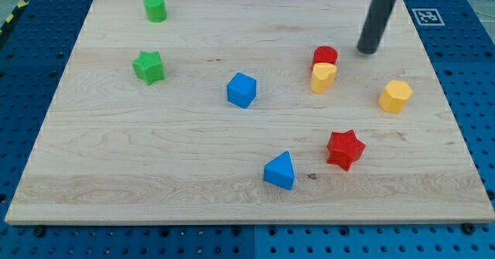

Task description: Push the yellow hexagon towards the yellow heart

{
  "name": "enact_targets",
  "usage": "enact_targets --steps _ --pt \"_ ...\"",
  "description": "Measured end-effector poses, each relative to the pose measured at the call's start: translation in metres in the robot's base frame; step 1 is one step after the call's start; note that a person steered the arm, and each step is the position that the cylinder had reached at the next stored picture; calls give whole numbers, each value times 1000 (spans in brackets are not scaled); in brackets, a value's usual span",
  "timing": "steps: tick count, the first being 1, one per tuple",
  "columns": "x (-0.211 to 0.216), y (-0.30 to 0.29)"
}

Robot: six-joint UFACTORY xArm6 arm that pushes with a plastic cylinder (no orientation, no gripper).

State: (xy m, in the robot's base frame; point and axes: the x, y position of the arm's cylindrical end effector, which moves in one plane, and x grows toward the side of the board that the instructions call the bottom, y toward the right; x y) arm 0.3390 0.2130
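The yellow hexagon (395, 96) lies on the wooden board at the view's right. The yellow heart (323, 77) lies to its left, touching the red cylinder (326, 56) just above it. My tip (366, 52) rests on the board above and to the left of the yellow hexagon, and to the right of the red cylinder. It touches no block. A gap of bare board separates the hexagon from the heart.
A red star (344, 149) and a blue triangular block (280, 171) lie toward the view's bottom. A blue cube (241, 90) sits mid-board. A green star (148, 66) and a green cylinder (155, 8) lie at the view's upper left. The board's right edge (456, 120) is near the hexagon.
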Motion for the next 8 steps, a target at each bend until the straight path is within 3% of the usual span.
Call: enact_targets --steps 4,8 --pt "35 86" --pt "125 107"
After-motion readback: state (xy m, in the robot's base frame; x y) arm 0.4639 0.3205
